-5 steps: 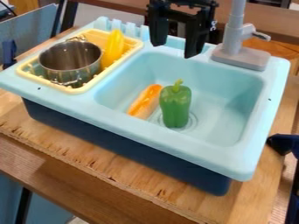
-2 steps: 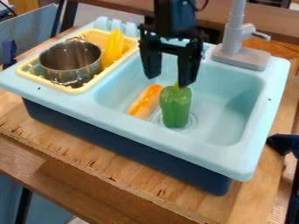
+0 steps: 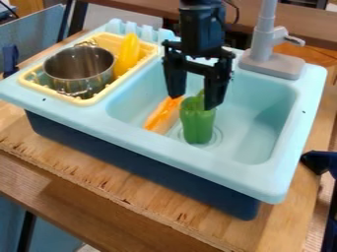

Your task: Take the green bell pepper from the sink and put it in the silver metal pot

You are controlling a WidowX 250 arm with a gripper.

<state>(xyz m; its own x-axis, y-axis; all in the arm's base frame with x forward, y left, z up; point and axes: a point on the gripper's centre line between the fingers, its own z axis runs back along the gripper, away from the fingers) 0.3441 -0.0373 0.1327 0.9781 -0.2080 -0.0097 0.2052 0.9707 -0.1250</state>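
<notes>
The jaws of the gripper (image 3: pixel 193 102) are parted near the top of the green pepper (image 3: pixel 197 125), which is set at six o'clock from them in the sink (image 3: pixel 148 141), its long axis aligned twelve-to-six.

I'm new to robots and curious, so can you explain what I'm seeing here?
The black machine is a robot arm, seen by a fixed camera looking down at a slant. Its end effector, two fingers standing apart, hangs over a toy sink. Inside are a green pepper and a long orange thing. Nothing looks gripped, though I can't tell whether a finger touches the pepper. Beside the basin, a yellow rack holds a metal pot and something yellow.
</notes>
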